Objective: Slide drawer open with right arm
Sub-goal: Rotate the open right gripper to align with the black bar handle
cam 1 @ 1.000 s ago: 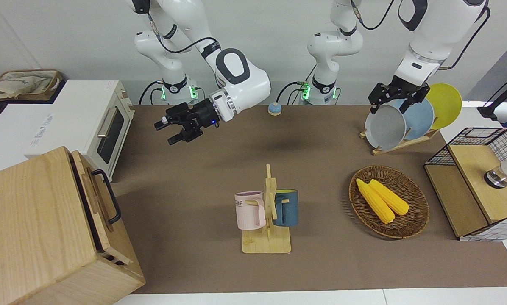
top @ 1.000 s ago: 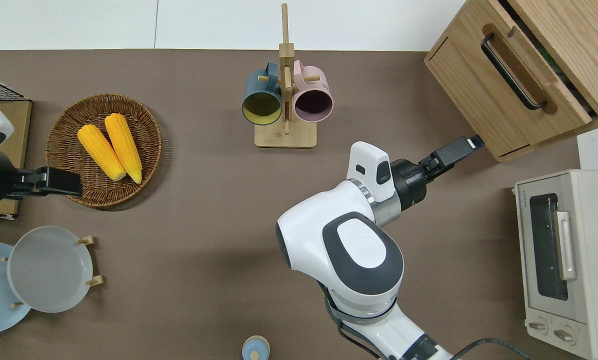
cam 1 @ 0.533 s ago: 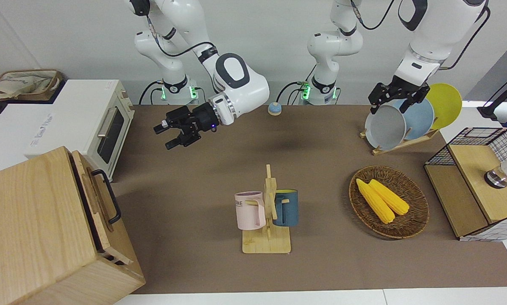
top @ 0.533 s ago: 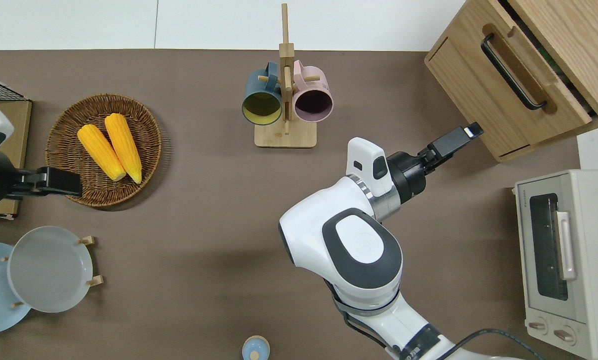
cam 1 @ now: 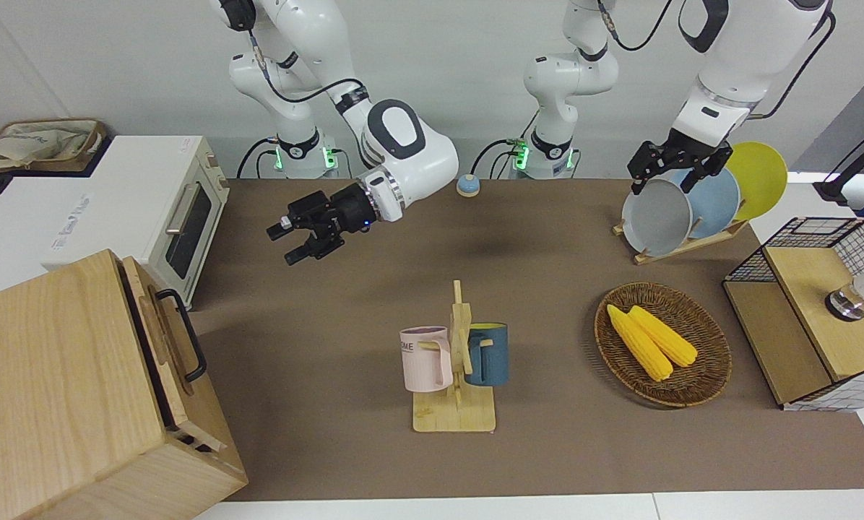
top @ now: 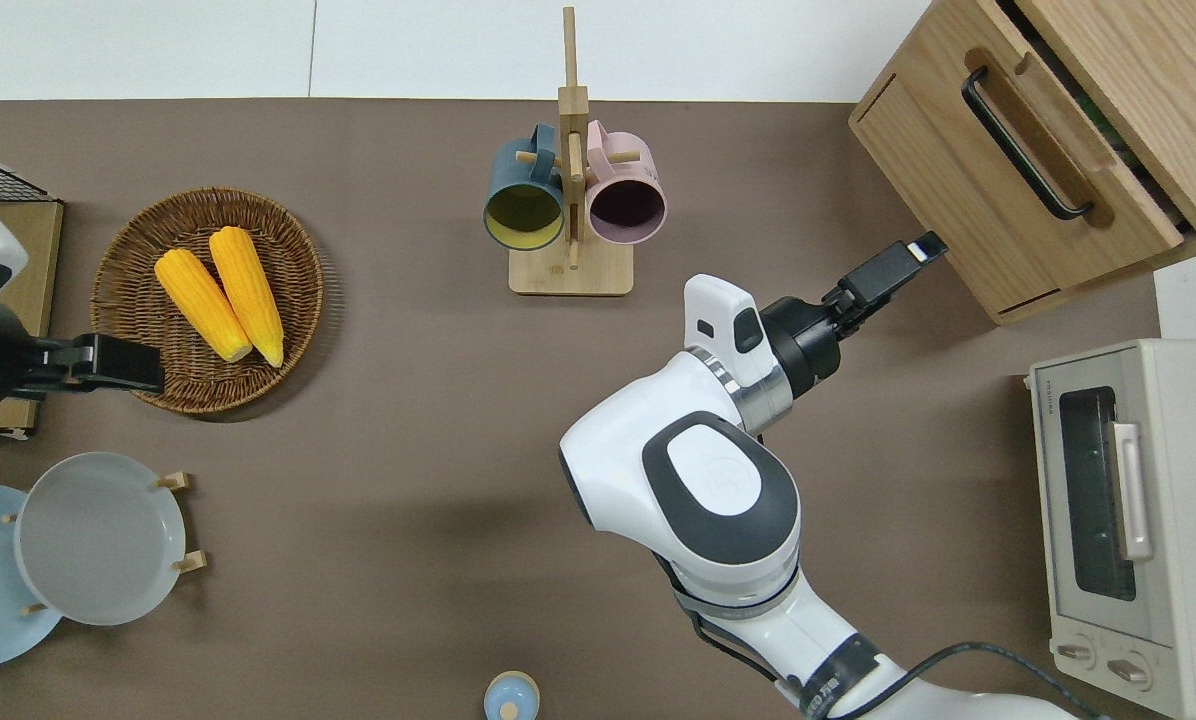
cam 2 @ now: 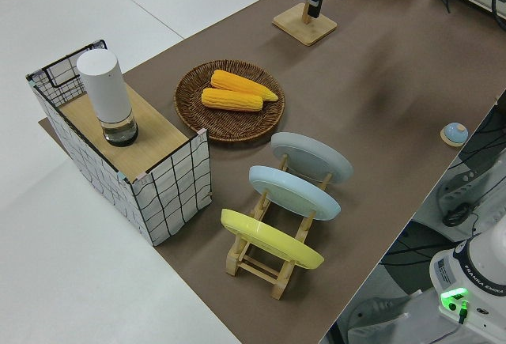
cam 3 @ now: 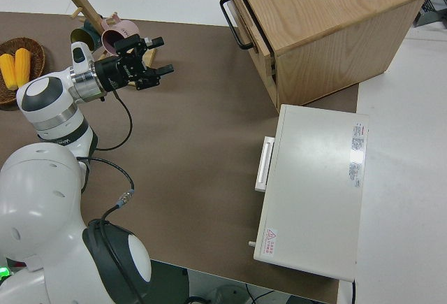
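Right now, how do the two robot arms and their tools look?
Both arms are glossy white with rounded joints, dark grey oval caps and black rings. Black cables run along them, and green lights glow at the bases. The right arm carries a black two-finger tool with a small blue light at its wrist. The left arm has the same black tool, no blue light.

**Readable lettering on the table**

The pink mug [cam 1: 426,359], hanging on the wooden mug stand [cam 1: 456,404] beside the dark blue mug [cam 1: 487,354], shows the letters "ME" on its side; the start of the word is hidden. The white toaster oven [top: 1138,520] carries a small brand mark at its door's top corner, a red warning triangle by its knobs and grey lettering on its roof, all too small to read.
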You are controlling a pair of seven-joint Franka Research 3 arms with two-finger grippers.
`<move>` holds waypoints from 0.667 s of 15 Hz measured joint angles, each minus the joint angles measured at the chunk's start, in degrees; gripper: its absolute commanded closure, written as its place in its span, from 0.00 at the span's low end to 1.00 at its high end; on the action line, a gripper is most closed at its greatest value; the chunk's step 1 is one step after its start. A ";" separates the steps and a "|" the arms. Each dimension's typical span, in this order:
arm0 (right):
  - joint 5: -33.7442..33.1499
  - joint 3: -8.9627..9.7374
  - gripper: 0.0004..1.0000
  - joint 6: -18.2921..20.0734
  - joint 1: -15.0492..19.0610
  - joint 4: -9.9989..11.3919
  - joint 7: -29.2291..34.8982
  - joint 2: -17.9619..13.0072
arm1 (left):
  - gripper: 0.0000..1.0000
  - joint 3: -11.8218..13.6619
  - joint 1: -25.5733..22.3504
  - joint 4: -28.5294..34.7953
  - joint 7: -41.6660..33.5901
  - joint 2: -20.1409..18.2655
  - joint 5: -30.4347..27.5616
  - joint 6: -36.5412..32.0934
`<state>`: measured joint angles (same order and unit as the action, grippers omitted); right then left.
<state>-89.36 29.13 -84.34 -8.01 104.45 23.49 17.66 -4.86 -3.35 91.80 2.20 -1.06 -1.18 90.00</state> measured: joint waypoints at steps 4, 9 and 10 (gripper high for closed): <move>-0.50 -0.76 0.02 -0.63 0.00 0.02 0.01 0.89 | 0.00 0.00 0.00 0.00 0.00 0.00 0.00 0.00; -1.33 -0.79 0.02 -0.87 -0.14 0.06 0.75 1.89 | 0.00 0.00 0.00 0.00 0.00 0.00 0.00 0.00; -1.62 -0.98 0.02 -0.88 -0.12 0.06 0.78 1.97 | 0.00 0.00 0.00 0.00 0.00 0.00 0.00 0.00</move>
<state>-90.98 28.15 -85.22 -8.13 104.51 24.26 19.63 -4.86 -3.35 91.80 2.20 -1.06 -1.18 90.00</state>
